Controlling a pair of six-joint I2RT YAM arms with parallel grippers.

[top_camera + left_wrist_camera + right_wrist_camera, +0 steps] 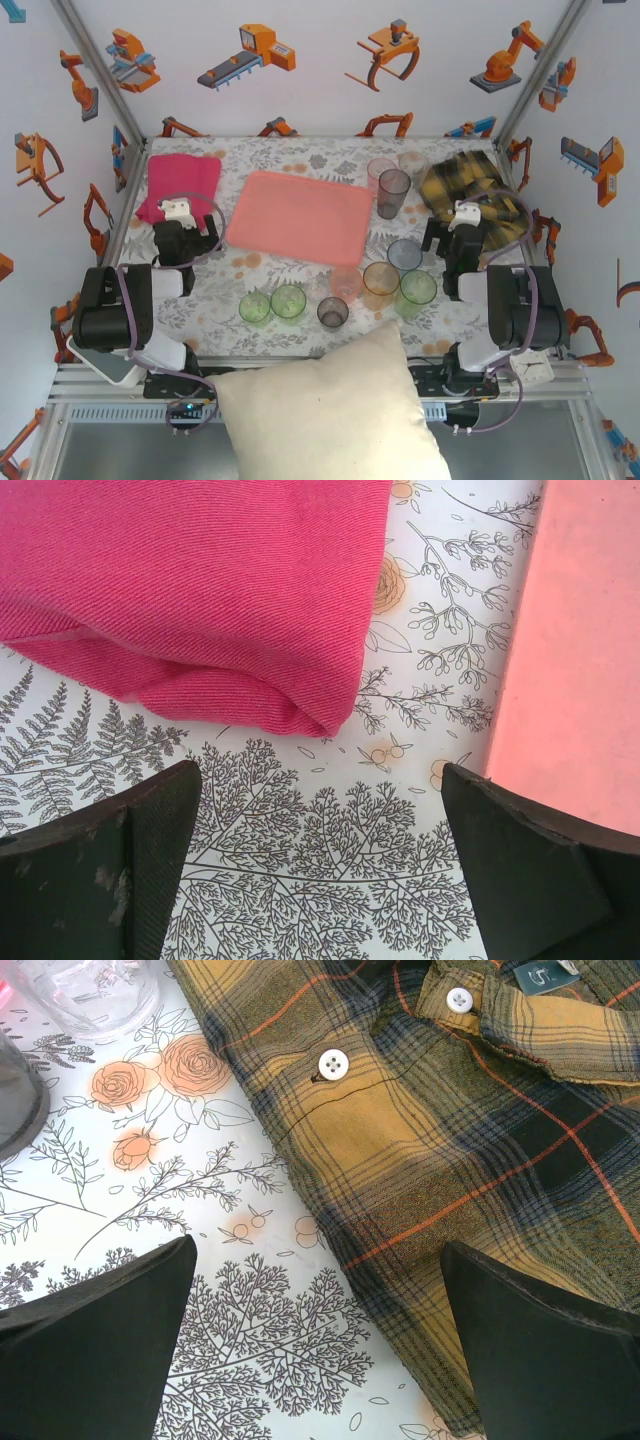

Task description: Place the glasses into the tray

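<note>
Overhead, glasses (381, 279) beside the tray (300, 218)

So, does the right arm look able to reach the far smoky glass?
Probably yes: the right gripper is open, and the smoky glass stands just to its left with bare table between; the shirt lies on the other side.

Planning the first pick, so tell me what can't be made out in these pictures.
Top view: the pillow hides much of the near edge of the table.
Right wrist view: the clear glass is cut off by the top edge, the dark glass by the left edge.
Left wrist view: the tray runs past the right edge, the pink cloth past the top and left.
</note>
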